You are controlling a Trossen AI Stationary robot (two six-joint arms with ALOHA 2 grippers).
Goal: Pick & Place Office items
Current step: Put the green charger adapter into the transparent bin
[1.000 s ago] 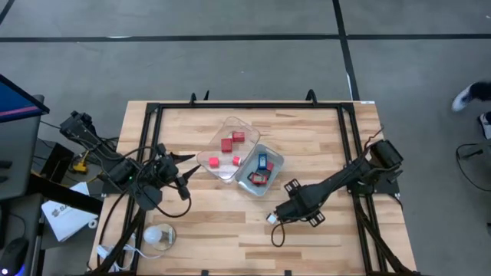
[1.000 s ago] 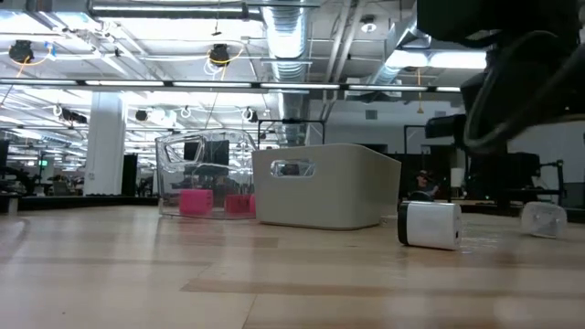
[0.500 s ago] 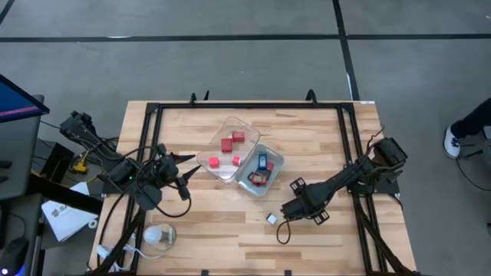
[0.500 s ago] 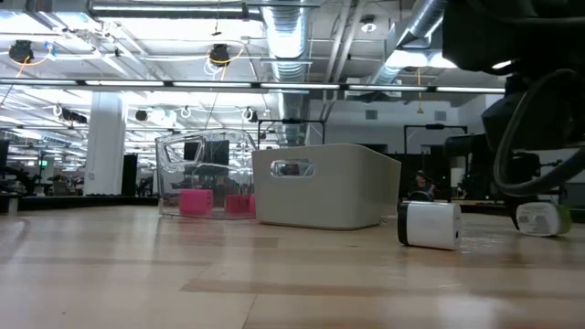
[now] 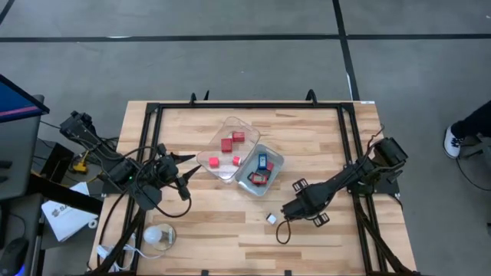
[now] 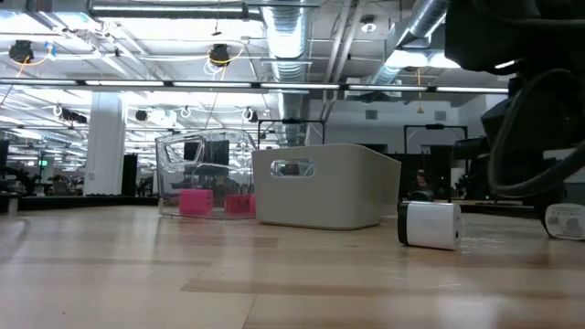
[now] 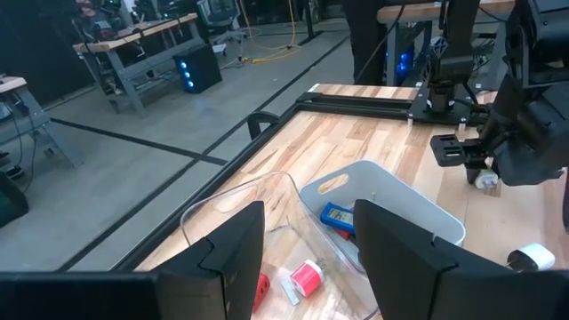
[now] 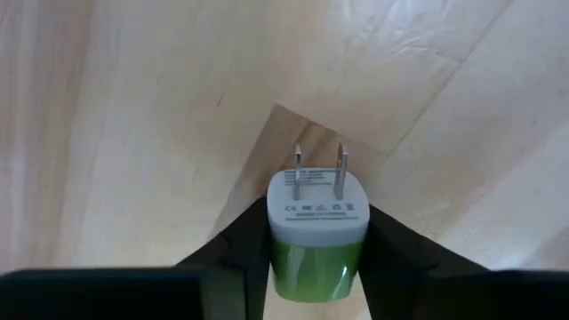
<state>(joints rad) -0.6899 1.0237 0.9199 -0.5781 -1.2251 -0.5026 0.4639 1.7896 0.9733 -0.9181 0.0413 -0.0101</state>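
My right gripper (image 5: 308,202) stands near the table's front, right of the middle, shut on a small green-and-white plug adapter (image 8: 317,209). The adapter's two prongs point sideways over the table. A white cube-shaped item (image 5: 270,218) lies on the table just left of this gripper. The clear tray (image 5: 230,126) holds several red pieces. The white tray (image 5: 278,162) beside it holds blue and red pieces. My left gripper (image 5: 186,173) waits left of the trays, open, with nothing between its fingers (image 7: 233,258). My right gripper pinches the adapter's green body (image 8: 316,260) between its two fingers (image 8: 242,253), one on each side. The white pronged end (image 8: 317,191) sticks out sideways from between the fingers. The fingers come from above, pointing down at the table. Whether the adapter rests on the wood, I cannot tell.
A round whitish object with a cord (image 5: 159,236) lies at the table's near left corner. A black frame (image 5: 253,106) runs along the table's far and side edges. Bare wood lies between the trays and the near edge. A person's shoe (image 5: 453,142) shows beyond the right edge.
My right gripper has moved a little toward the table's right and near edges, away from the white cube, which stays in place. In the low view the adapter, tilted before, now stands straighter and farther right.
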